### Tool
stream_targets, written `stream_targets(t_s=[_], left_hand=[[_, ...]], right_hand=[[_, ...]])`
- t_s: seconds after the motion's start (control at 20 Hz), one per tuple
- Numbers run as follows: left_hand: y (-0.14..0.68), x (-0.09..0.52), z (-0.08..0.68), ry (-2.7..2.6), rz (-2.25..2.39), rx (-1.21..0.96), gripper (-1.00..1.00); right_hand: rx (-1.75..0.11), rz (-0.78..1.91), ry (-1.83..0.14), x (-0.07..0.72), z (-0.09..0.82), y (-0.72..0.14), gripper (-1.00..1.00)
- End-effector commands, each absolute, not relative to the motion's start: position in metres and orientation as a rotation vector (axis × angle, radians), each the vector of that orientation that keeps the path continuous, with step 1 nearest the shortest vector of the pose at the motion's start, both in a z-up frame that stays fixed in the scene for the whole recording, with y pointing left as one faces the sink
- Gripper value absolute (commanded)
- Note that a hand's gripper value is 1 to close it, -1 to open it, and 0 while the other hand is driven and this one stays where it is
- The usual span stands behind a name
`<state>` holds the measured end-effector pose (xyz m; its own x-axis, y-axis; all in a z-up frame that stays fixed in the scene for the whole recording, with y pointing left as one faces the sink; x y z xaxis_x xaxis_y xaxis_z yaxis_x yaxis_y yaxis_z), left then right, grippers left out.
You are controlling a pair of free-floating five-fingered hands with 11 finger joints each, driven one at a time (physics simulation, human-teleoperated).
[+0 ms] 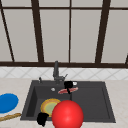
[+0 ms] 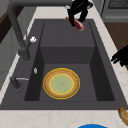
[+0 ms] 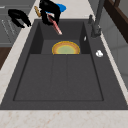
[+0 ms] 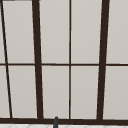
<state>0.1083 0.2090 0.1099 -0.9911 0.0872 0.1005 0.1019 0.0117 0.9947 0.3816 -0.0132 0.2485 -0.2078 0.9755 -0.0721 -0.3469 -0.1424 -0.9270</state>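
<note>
My right hand (image 1: 68, 84) hangs above the middle of the dark sink (image 1: 105, 100), its fingers curled round the rim of a flat red-pink plate (image 1: 68, 90) that tilts in the air. The same hand (image 2: 78, 8) and plate (image 2: 76, 24) show at the top of the left side view, and again in the right side view as hand (image 3: 49, 11) and plate (image 3: 55, 25). A yellow plate with a green centre (image 1: 49, 106) lies flat in the left basin. My left hand (image 1: 42, 119) floats at the sink's front edge, fingers relaxed and holding nothing.
A tall dark faucet (image 1: 56, 71) stands at the back of the sink. A blue plate (image 1: 7, 102) and a brown wooden stick (image 1: 10, 116) lie on the left counter. A large red round thing (image 1: 67, 114) is in the foreground. A window (image 4: 70, 62) rises behind.
</note>
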Motion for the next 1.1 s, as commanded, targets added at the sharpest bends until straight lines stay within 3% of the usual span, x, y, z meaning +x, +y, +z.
stream_targets(t_s=[0.0, 0.55, 1.05], left_hand=[[0.209, 0.108, 0.110, -2.227, -2.191, -0.208, 0.00], [0.209, 0.108, 0.110, -2.227, -2.191, -0.208, 0.00], [0.209, 0.108, 0.110, -2.227, -2.191, -0.208, 0.00]], right_hand=[[-0.930, 1.574, -1.025, 0.377, 0.248, 0.018, 1.00], [-1.024, 1.521, -1.156, 0.326, 0.195, 0.093, 1.00], [-0.998, 1.545, -1.200, 0.308, 0.115, 0.123, 1.00]])
